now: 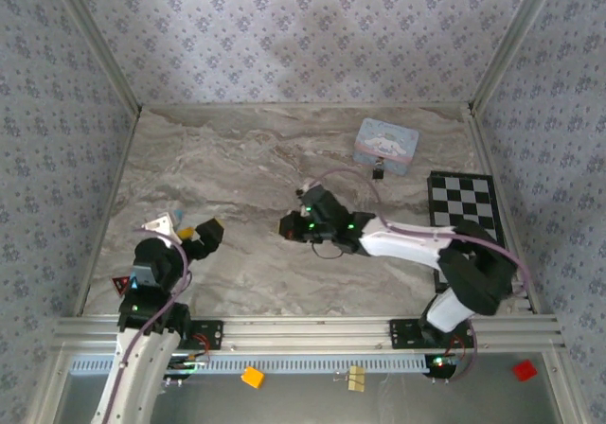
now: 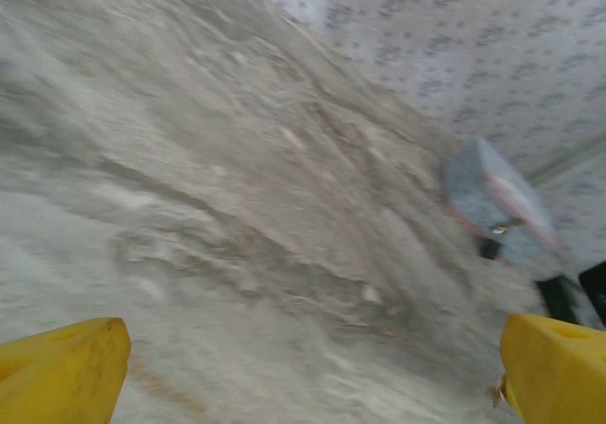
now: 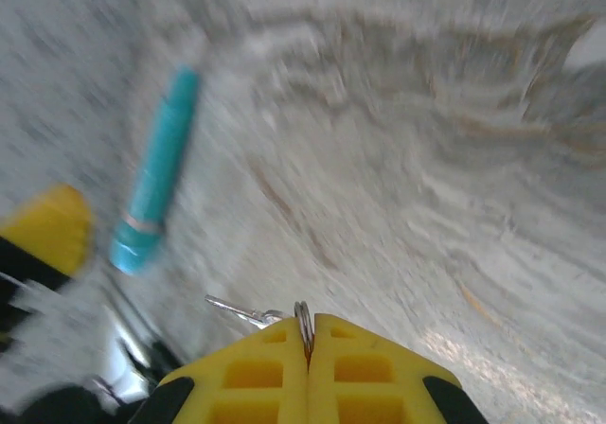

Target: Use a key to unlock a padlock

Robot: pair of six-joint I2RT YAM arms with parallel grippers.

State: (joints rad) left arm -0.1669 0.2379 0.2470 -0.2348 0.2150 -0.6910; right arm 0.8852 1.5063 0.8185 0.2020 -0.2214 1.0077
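Note:
My right gripper (image 3: 308, 334) is shut, its yellow pads pinching a small metal ring (image 3: 304, 318). The key (image 3: 233, 309) hangs on that ring, its thin silver blade sticking out to the left above the marble table. From above, the right gripper (image 1: 289, 225) is near the table's middle. The padlock (image 1: 378, 170) is a tiny dark thing lying just in front of the light-blue tin (image 1: 386, 145), far from both grippers. It shows blurred in the left wrist view as the padlock (image 2: 490, 247). My left gripper (image 1: 201, 237) stands open at the near left, nothing between its fingertips (image 2: 59, 372).
A teal pen-like tube (image 3: 156, 183) lies on the table ahead of the right gripper. A black-and-white checkerboard (image 1: 464, 211) sits at the right edge. Beyond the front rail lie an orange cube (image 1: 252, 377) and a red block (image 1: 524, 369).

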